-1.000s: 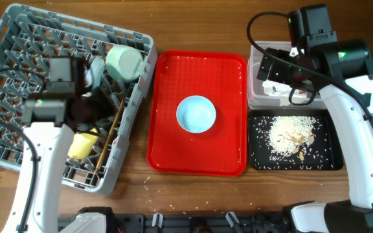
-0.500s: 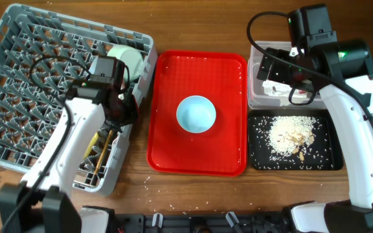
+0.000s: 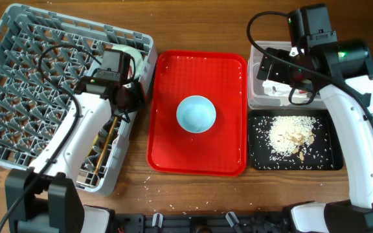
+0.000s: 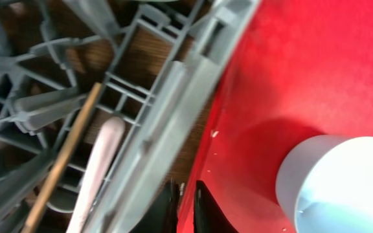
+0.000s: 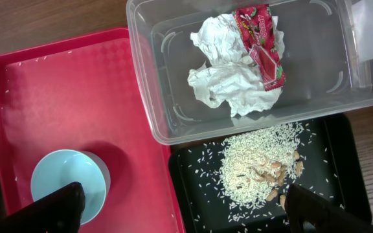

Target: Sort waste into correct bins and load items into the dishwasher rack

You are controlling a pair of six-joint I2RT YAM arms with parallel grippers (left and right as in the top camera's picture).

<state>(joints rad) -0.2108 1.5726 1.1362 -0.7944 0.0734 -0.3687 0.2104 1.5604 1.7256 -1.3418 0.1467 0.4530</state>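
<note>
A pale blue bowl (image 3: 196, 114) sits upright in the middle of the red tray (image 3: 228, 71). It also shows in the left wrist view (image 4: 342, 188) and the right wrist view (image 5: 67, 184). My left gripper (image 4: 185, 208) is shut and empty, low over the seam between the grey dishwasher rack (image 3: 37, 84) and the red tray. In the rack lie a chopstick (image 4: 63, 155), a white fork (image 4: 99, 168) and another pale bowl (image 3: 129, 54). My right gripper (image 5: 186, 210) is wide open and empty above the clear tub (image 5: 316, 84), which holds white tissue (image 5: 228, 74) and the red wrapper (image 5: 261, 42). Rice with beige scraps (image 5: 261, 165) lies in the black tray (image 5: 196, 188).
The rack's right wall (image 4: 173, 116) stands between my left gripper and the rack's inside. A few rice grains lie scattered on the wooden table (image 3: 160, 194) in front of the red tray. The right arm's cable loops over the tub (image 3: 264, 26).
My left arm has swung right, from over the middle of the rack to its right edge by the red tray. The right arm has not moved.
</note>
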